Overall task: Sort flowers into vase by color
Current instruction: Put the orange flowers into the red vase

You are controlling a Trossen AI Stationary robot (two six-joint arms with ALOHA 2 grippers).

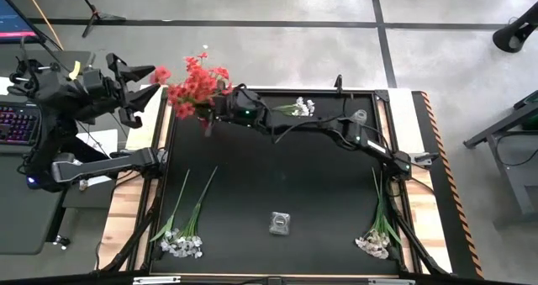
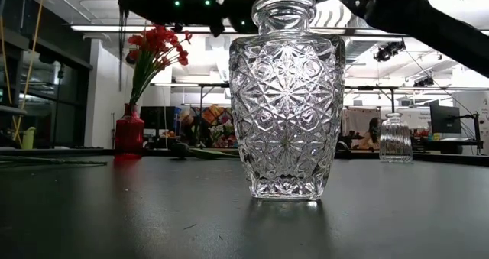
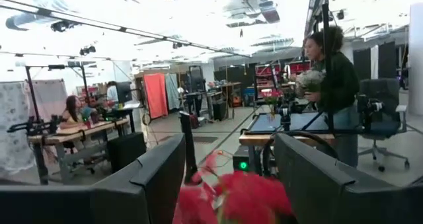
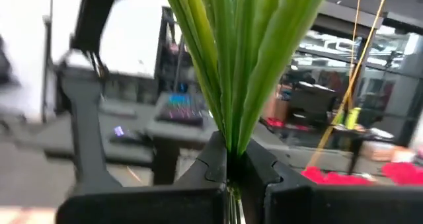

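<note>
A bunch of red flowers [image 1: 195,81] stands with its green stems in a red vase [image 2: 128,131] at the table's far left. My right gripper [image 1: 217,108] reaches across the far side and is shut on the stems of another bunch. My left gripper [image 1: 145,83] hangs open just left of the blossoms, off the table's left edge. In its wrist view the red blossoms [image 3: 231,201] show low between its fingers. White flowers lie flat at the near left [image 1: 181,241], at the near right [image 1: 374,239] and at the far middle [image 1: 298,107]. My right gripper pinches the bunch of green stems [image 4: 231,141] between its two fingers. It comes about level from the table's right, with the fingers across the stems. The stems rise and fan out above the fingers, and their lower ends hang in the air below the fingers.
A clear cut-glass vase [image 1: 279,224] stands at the near middle, close before the low camera [image 2: 286,98]. A second clear vase [image 1: 360,115] stands at the far right. The right arm [image 1: 336,134] spans the table's far side. A person [image 3: 330,85] stands in the room beyond.
</note>
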